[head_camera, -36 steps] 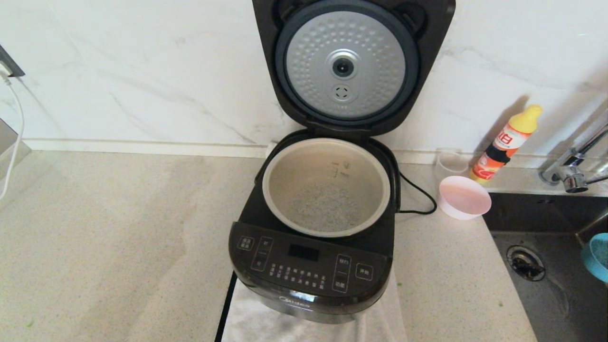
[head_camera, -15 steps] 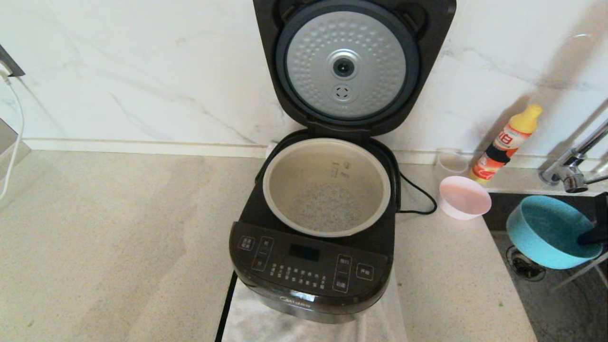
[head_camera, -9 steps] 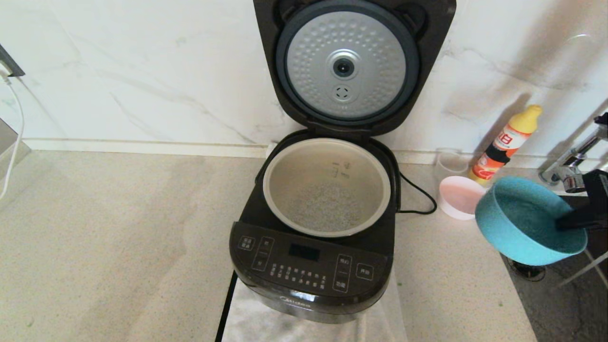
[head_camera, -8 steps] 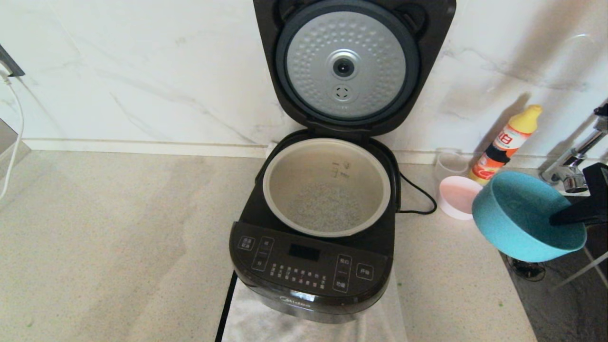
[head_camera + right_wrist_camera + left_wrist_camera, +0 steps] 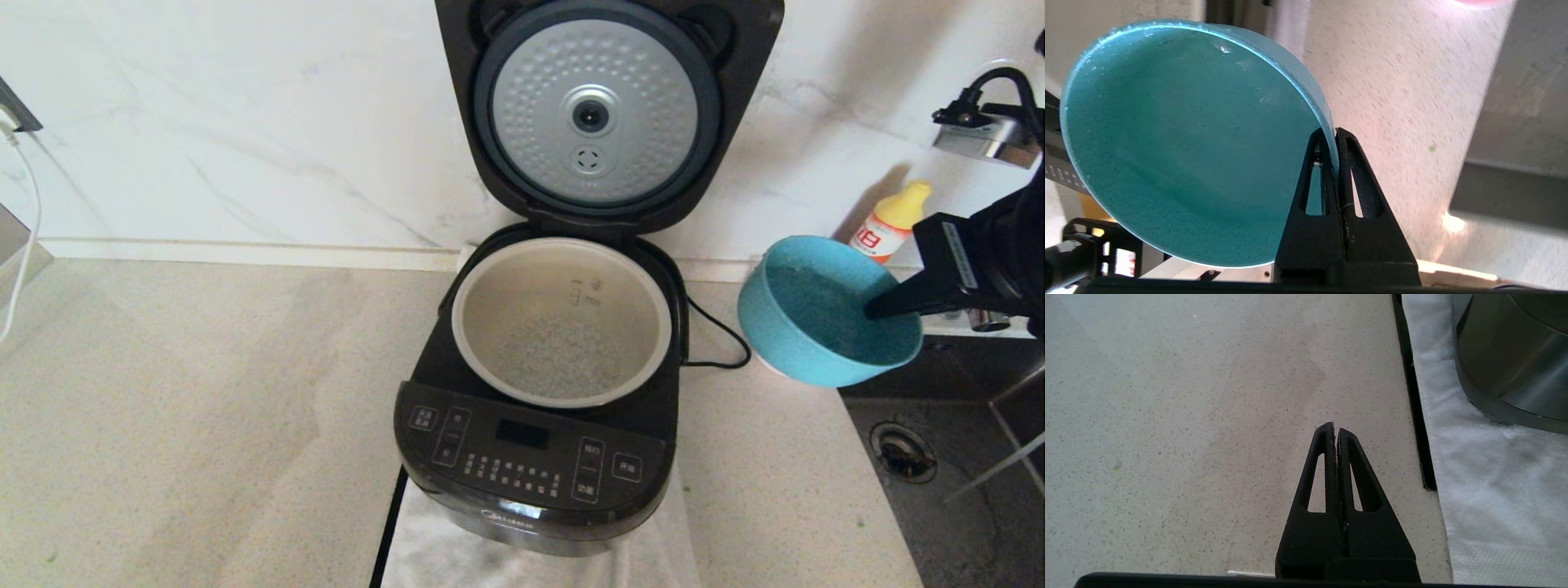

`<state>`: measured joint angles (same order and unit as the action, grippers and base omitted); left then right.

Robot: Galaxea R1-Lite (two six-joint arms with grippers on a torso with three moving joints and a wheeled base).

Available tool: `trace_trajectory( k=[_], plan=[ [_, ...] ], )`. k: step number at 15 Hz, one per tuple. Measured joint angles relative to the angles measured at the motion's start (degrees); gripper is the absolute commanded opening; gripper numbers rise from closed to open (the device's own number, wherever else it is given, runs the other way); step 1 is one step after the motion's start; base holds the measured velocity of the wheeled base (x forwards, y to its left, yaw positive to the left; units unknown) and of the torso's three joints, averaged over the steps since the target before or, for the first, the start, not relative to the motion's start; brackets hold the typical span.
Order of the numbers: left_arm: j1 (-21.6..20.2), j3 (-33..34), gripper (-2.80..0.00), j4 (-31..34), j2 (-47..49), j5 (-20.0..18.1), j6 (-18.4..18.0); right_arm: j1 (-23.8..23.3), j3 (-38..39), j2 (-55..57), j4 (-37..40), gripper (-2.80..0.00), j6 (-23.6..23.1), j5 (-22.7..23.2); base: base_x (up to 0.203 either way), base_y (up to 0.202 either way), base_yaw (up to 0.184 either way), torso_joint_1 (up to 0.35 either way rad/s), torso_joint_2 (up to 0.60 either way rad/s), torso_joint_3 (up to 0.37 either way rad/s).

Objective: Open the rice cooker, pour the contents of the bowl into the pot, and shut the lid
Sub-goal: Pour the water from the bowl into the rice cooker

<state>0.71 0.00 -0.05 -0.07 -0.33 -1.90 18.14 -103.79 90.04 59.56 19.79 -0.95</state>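
— White marble wall behind, and a pale speckled counter (image 5: 204,425) in front of it. What stands on the counter?

— In the middle stands the rice cooker (image 5: 535,457), black and glossy, on a white cloth (image 5: 457,559). The lid (image 5: 608,106) is up, nearly upright against the wall, and its silver dimpled underside faces the camera. The pot (image 5: 562,322) sits in the cooker body, open at the top. On its bottom lies a layer of pale grains, maybe rice with water; I cannot say more from the head view.

— And the bowl?

— A teal bowl (image 5: 824,314) hangs in the air to the right of the cooker, near the cord (image 5: 718,335), not over the pot. It is tilted a little, with its lower side toward the cooker. The right gripper (image 5: 886,306) holds it by the rim on the side away from the cooker: the jaws are pinching the bowl wall, one finger inside and one outside. In the right wrist view the inside of the bowl (image 5: 1188,139) looks wet, with small drops near the rim.

— What else is at the right?

— A bottle with a yellow cap (image 5: 890,216) stands at the wall behind the bowl, and a dark sink (image 5: 963,490) lies below the arm.

— The other arm?

— The left gripper (image 5: 1336,430) is parked low over the bare counter, just beside the cloth's edge, with its jaws pressed together on nothing.
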Motion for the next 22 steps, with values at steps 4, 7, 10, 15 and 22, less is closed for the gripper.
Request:
trace_trajectory(
  k=[4, 7, 10, 15, 22],
  plan=[
    [0.00, 0.00, -2.80, 0.02, 0.00, -0.02, -0.02, 7.28, -4.31, 4.36, -0.02, -2.80, 2.36, -5.40, 0.000, 0.000, 0.000, 0.000, 0.00, 0.000],
    [0.00, 0.00, -2.80, 0.04, 0.00, -0.02, -0.01, 12.63, -6.52, 7.22, -0.61, -2.80, 2.67, -9.51, 0.000, 0.000, 0.000, 0.000, 0.00, 0.000],
    [0.00, 0.00, -2.80, 0.05, 0.00, -0.02, -0.05, 17.31, -7.01, 9.17, -2.52, -2.80, 2.65, -13.69, 0.000, 0.000, 0.000, 0.000, 0.00, 0.000],
    [0.00, 0.00, -2.80, 0.05, 0.00, -0.02, -0.02, 22.06, -7.20, 11.64, -7.96, -2.80, 2.51, -17.09, 0.000, 0.000, 0.000, 0.000, 0.00, 0.000],
    [0.00, 0.00, -2.80, 0.00, 0.00, -0.02, 0.00, 25.28, -7.23, 15.18, -15.36, -2.80, 2.48, -19.16, 0.000, 0.000, 0.000, 0.000, 0.00, 0.000]
  ],
)
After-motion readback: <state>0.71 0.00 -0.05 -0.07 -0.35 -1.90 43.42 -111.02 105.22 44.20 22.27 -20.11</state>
